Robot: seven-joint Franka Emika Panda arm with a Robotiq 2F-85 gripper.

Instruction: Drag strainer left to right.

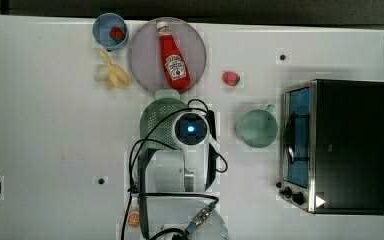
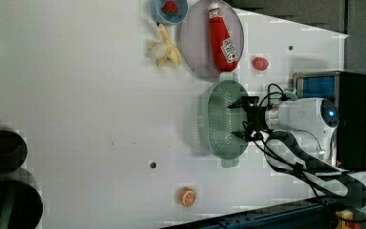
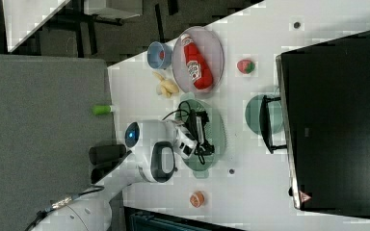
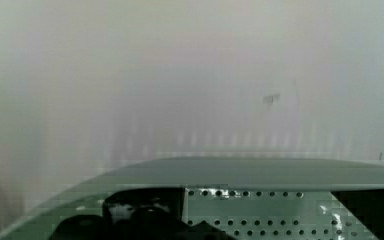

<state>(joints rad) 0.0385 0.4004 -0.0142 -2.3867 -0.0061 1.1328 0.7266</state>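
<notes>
Sitting mid white table (image 1: 45, 125): pale mint-green oval plastic strainer (image 2: 217, 119), just below greyish-purple round plate (image 1: 145, 60) w/ red ketchup bottle (image 1: 172, 57) in the top view. Black gripper (image 2: 242, 119) down inside strainer; fingers apart. Teal-green round mug (image 1: 256, 128) to the top view's right, then black toaster oven (image 1: 350, 145).

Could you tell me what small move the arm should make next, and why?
Probably start sliding the strainer toward the top view's right, into the bare table between it and the mug. The claw is already down inside the strainer's bowl, so pulling sideways looks like the natural next step.
</notes>
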